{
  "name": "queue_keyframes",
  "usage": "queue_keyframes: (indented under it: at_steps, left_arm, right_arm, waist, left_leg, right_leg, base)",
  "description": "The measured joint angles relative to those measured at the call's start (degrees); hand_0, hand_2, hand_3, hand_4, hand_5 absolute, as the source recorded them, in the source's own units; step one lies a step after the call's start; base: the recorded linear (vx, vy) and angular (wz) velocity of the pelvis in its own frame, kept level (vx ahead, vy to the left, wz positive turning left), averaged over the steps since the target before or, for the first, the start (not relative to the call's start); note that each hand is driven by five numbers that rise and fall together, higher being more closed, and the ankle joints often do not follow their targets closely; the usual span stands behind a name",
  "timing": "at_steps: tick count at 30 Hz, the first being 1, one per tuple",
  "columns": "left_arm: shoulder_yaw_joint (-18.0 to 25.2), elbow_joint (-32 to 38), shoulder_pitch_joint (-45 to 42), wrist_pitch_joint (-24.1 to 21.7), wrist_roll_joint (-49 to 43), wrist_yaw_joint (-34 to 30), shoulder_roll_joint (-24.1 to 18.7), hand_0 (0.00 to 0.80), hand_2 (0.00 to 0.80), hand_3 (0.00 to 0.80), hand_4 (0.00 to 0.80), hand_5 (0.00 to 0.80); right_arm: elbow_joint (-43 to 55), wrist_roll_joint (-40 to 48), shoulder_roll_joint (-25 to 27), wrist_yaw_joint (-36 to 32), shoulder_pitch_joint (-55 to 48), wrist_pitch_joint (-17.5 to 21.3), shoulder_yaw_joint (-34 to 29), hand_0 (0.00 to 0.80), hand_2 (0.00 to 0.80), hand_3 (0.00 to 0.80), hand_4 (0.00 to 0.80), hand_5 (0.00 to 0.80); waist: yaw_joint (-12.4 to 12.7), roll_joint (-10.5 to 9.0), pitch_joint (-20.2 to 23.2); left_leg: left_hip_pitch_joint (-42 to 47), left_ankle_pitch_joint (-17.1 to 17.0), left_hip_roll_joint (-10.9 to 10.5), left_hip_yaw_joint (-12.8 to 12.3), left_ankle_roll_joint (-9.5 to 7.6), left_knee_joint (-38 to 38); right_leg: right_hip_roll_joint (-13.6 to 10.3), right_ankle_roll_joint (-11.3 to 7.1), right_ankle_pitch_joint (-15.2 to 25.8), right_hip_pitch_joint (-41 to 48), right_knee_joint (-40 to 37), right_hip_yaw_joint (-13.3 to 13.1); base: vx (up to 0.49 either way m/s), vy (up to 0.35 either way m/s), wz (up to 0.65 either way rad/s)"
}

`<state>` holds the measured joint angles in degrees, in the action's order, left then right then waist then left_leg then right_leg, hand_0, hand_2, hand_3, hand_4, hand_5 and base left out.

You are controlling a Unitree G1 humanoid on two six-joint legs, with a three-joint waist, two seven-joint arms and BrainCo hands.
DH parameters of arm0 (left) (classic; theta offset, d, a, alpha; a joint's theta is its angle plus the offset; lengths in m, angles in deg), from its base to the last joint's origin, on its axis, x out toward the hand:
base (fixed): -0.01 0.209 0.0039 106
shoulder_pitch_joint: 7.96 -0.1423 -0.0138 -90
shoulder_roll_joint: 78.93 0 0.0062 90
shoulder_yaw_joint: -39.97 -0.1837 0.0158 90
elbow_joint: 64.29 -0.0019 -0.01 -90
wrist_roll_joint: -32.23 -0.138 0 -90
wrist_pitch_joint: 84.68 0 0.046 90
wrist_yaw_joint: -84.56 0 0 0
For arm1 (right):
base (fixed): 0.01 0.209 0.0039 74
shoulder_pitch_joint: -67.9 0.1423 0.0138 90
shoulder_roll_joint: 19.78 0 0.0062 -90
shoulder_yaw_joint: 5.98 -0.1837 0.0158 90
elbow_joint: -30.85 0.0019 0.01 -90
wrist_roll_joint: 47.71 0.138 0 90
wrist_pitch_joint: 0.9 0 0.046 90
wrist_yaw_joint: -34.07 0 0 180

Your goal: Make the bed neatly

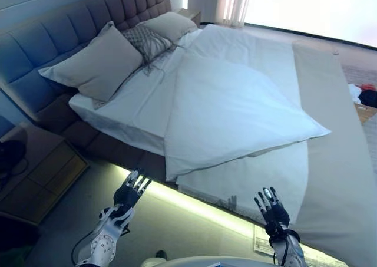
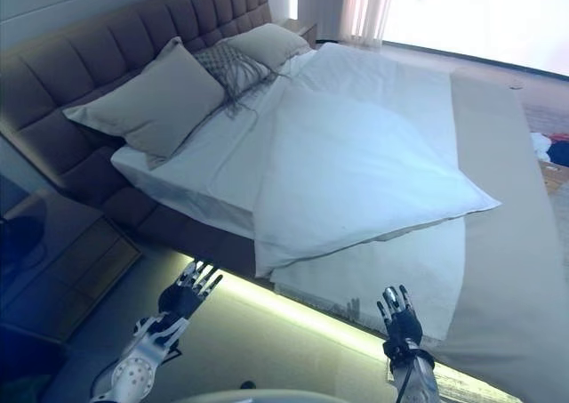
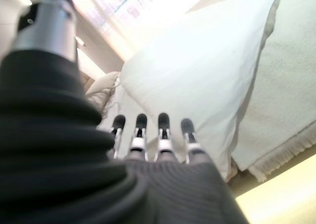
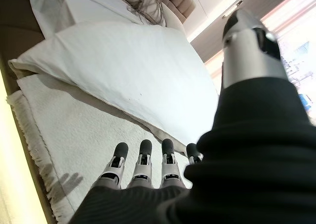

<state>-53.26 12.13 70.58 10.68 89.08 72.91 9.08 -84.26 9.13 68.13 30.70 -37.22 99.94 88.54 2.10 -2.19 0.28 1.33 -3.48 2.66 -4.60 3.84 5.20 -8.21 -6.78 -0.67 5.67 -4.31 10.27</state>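
Observation:
A white duvet (image 1: 230,108) lies skewed across the bed, its near corner hanging over the side edge. Under it a white textured blanket (image 1: 265,178) with a fringe reaches the bed's side. A beige runner (image 1: 336,161) covers the foot end. Beige pillows (image 1: 94,61) and a patterned cushion (image 1: 144,40) lean on the padded headboard (image 1: 53,31). My left hand (image 1: 131,190) is open, held before the bed's side near the duvet corner. My right hand (image 1: 270,207) is open just before the blanket's fringe. Both hands hold nothing.
A wooden nightstand (image 1: 35,172) stands at the left by the headboard. A lit strip (image 1: 194,205) runs under the bed's side. Curtains (image 1: 235,2) and a bright window are at the far end. Some things (image 1: 365,96) lie on the floor at the far right.

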Motion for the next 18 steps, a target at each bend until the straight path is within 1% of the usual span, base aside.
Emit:
queue_keyframes:
  at_steps: [4, 11, 18]
  left_arm:
    - [0.1, 0.0, 0.0, -0.1, -0.2, 0.2, -0.1, 0.000, 0.000, 0.000, 0.000, 0.000]
    - [-0.1, 0.0, 0.0, -0.9, -6.4, 0.4, -0.2, 0.000, 0.000, 0.000, 0.000, 0.000]
    - [0.0, 0.1, -1.4, -0.9, -6.6, 0.3, -0.2, 0.000, 0.000, 0.000, 0.000, 0.000]
  right_arm:
    - [0.0, -0.7, 0.0, 0.0, -0.5, 0.0, 0.1, 0.000, 0.000, 0.000, 0.000, 0.000]
    - [0.2, -0.7, 0.0, 0.0, -0.6, -0.6, 0.9, 0.000, 0.000, 0.000, 0.000, 0.000]
    - [0.2, -1.2, 0.0, -0.1, -1.8, -1.2, 0.9, 0.000, 0.000, 0.000, 0.000, 0.000]
  waist:
    - [0.2, -0.01, 0.0]
    - [0.1, 0.11, -0.2]
    - [0.2, 0.29, -0.3]
  left_leg:
    - [0.1, 0.0, -0.2, 0.0, -0.01, -0.2]
    - [1.0, 0.0, -0.2, 0.0, 0.07, -0.1]
    - [1.0, 0.1, -0.2, 0.1, 0.08, 0.1]
  right_leg:
    - [-0.1, 0.09, 0.1, 0.3, -0.1, 0.0]
    - [-0.1, 0.06, 0.1, 1.6, -0.6, 0.4]
    - [-0.1, 0.04, 0.0, 1.6, -0.6, 0.5]
  base:
    - [0.027, -0.010, 0.01]
    - [0.021, -0.005, 0.01]
    - [0.047, -0.022, 0.01]
